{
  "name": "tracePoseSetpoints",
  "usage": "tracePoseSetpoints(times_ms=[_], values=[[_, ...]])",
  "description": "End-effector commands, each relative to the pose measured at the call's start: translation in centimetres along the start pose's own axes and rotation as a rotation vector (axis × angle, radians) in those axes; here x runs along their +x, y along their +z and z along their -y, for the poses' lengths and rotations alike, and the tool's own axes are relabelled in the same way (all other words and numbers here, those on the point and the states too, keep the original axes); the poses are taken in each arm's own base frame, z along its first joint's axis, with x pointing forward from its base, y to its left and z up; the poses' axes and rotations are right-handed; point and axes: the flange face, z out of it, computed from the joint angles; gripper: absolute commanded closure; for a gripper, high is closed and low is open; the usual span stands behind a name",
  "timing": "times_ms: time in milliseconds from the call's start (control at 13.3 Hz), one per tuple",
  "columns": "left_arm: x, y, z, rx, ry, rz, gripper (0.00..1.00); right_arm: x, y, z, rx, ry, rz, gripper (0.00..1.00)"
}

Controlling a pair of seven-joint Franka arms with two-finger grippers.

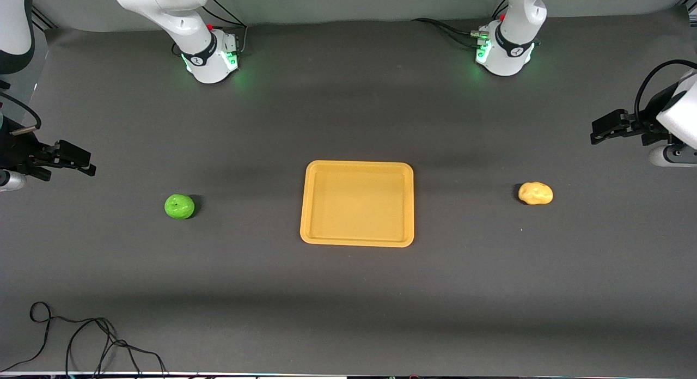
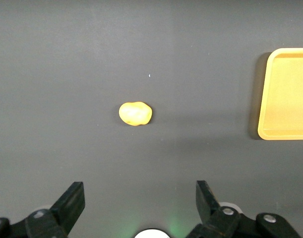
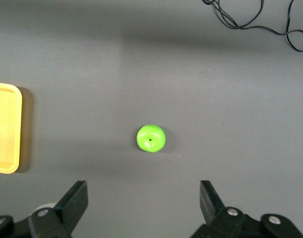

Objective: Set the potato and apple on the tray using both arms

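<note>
Left gripper (image 2: 139,201) up in the air over the table (image 1: 348,313) at the left arm's end, fingers (image 2: 72,201) spread wide apart, nothing between them; same gripper in the front view (image 1: 601,129) at the edge of the picture, pointing toward the middle of the table; below and just ahead of it, the potato (image 2: 135,113) lying alone on the dark cloth, clear of the fingers, nearer the front camera than the gripper's spot (image 1: 536,193); past the potato, toward the table's middle, the tray (image 2: 285,94), only one end of it in the left wrist view.

Right gripper (image 3: 144,203) likewise raised, over the right arm's end of the table, fingers (image 3: 77,198) wide apart and holding nothing; in the front view (image 1: 81,162) at the picture's edge, aimed inward; under and ahead of it the apple (image 3: 151,138), stem dimple up, untouched, resting on the cloth (image 1: 179,206); farther toward the middle, the tray (image 1: 357,172) flat between apple and potato, well apart from both, bare inside; a loose black cable (image 1: 81,335) coiled on the table near the front camera's edge, at the right arm's end, well away from the apple.
</note>
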Motion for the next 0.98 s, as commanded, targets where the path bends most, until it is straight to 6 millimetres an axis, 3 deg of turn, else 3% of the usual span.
tracePoseSetpoints(times_ms=[0, 451, 602, 902], values=[[0.0, -0.5, -0.3, 0.009, 0.007, -0.003, 0.00, -0.2, -0.5, 0.1, -0.013, -0.015, -0.006, 0.00], [0.0, -0.5, -0.3, 0.009, 0.007, -0.004, 0.00, 0.0, 0.4, 0.1, -0.010, -0.014, 0.002, 0.00], [0.0, -0.5, -0.3, 0.009, 0.007, -0.004, 0.00, 0.1, 1.7, 0.1, -0.011, -0.015, 0.009, 0.00], [0.1, -0.5, -0.3, 0.009, 0.007, -0.006, 0.00, -0.3, 8.5, 0.2, -0.012, -0.017, 0.000, 0.00]])
